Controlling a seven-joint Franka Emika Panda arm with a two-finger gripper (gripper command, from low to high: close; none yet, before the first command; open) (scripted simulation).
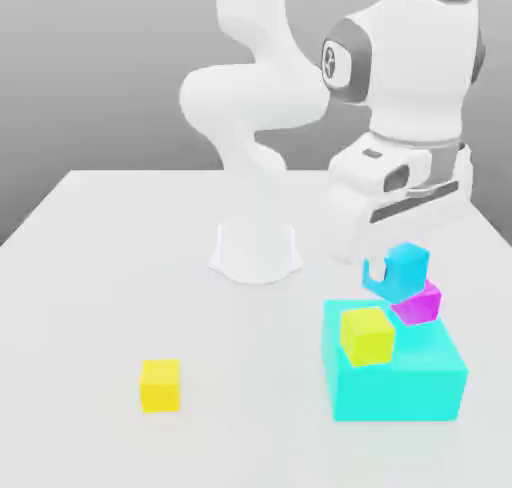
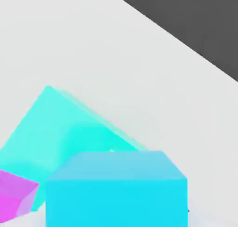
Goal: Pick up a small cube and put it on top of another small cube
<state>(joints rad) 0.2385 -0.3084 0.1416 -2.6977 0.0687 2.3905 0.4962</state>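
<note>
Cyan cube (image 1: 407,272), the small one, is what I have clenched in my gripper (image 1: 390,273), up near the exterior view's right; a firm pinch makes sense, since it must travel level and arrive without slipping.

From the exterior view's left, a yellow-orange cube (image 1: 160,386) sits alone on the table (image 1: 90,306), well apart from the work, and I see no reason to touch it. Next comes the big turquoise block (image 1: 395,394), which serves as a raised stand, with a yellow cube (image 1: 367,337) on its top (a neighbour I would rather not nudge).

Over the block's far part I have my load aloft, presumably to keep it clear of what stands below. Just beyond it, farther right, the magenta cube (image 1: 420,304) rests on the block, partly hidden by what I carry. That is my landing place, I judge. In the hand view it lies off to the side of my load, so I should line up above it before lowering; coming down from here might clip an edge and knock it askew. Whether the two touch, I cannot tell. Release should wait until the faces meet flat.
</note>
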